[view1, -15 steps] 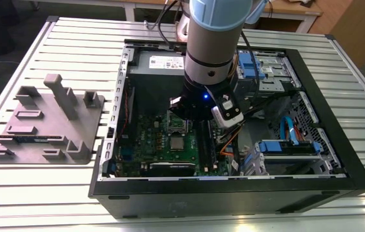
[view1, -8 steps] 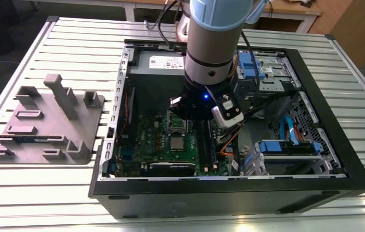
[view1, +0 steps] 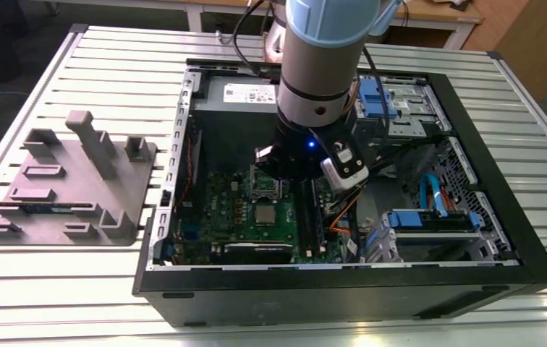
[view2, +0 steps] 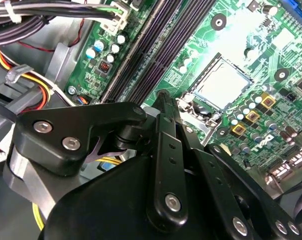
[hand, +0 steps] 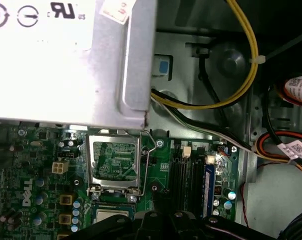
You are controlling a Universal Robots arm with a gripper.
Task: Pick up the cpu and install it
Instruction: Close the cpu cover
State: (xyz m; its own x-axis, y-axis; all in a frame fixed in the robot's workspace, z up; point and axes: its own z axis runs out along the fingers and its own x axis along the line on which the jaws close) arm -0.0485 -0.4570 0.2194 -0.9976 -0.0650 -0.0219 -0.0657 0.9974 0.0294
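Black gripper (view2: 161, 100) hung low inside the open computer case (view1: 351, 289), its tip over the motherboard (view2: 271, 60) and just beside the processor socket. It was clenched shut; nothing showed in its grasp.

The cpu (view2: 222, 86) lay flat in the socket with its silvery top up. In the first wrist view the hollow load plate (hand: 116, 159) stood swung open between the chip and the power supply (hand: 56, 65), with the wire retention lever (hand: 147, 160) raised beside it. The dark memory slots (view2: 156, 45) ran alongside the socket. So the chip looked placed but not yet clamped.

As a judgement, the chip would be very light, thin and stiff. Its metal lid would be smooth enough to slip under a loose pinch. It seemed fragile where it counts, on the contact face underneath and on the socket's fine pins. The best hold would be on two opposite edges, kept level and never pressed or slid sideways.
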